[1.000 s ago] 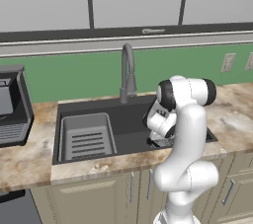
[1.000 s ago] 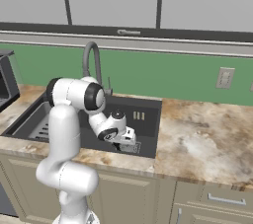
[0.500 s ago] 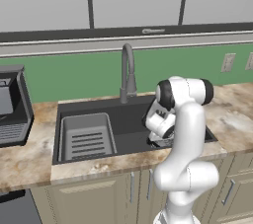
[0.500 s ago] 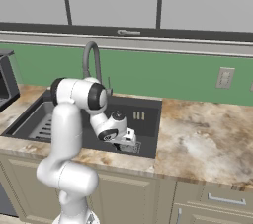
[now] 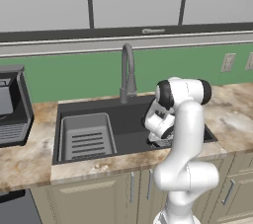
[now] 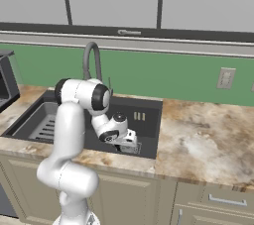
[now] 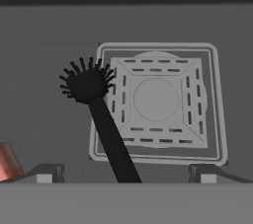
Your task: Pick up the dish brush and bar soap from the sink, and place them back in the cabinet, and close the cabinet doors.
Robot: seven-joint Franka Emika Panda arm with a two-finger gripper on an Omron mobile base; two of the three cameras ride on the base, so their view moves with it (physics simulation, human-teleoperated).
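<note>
Hand (image 7: 126, 176) spread over dish brush (image 7: 101, 119) | drain grate (image 7: 158, 102) beneath | bar soap (image 7: 7, 161) beside

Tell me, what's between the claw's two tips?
In the hand view, the dish brush handle runs down between the open claw's tips, across the drain grate edge.

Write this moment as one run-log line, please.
phase: reaching | gripper: open, above black bristly dish brush | brush: lying across square drain grate | held: nothing

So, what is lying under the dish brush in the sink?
The dish brush lies across the left edge of the square drain grate, on the dark sink floor. The grate's strip beneath the handle is covered.
</note>
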